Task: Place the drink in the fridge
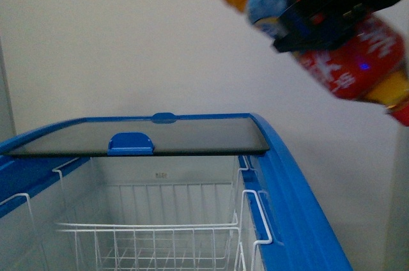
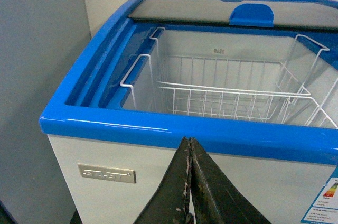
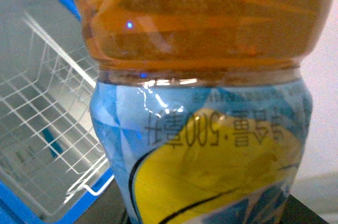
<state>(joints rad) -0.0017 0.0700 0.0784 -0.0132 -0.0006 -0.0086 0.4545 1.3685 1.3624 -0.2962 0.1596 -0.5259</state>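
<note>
Drink (image 1: 358,60) clamped in right gripper (image 1: 319,22), high to clear fridge (image 1: 300,188) rim | lid (image 1: 192,137) far, basket (image 1: 147,232) exposed | left gripper (image 2: 190,182) pinched closed

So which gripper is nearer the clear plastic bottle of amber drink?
Right. The right gripper is clamped round the bottle, high above the blue-rimmed white chest freezer. The left gripper is shut and empty, low before the freezer's front wall.

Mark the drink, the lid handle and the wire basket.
drink (image 1: 348,66), front view, red label.
lid handle (image 1: 131,144), front view, middle of blue grip.
wire basket (image 2: 227,102), left wrist view, mesh side wall.
</note>
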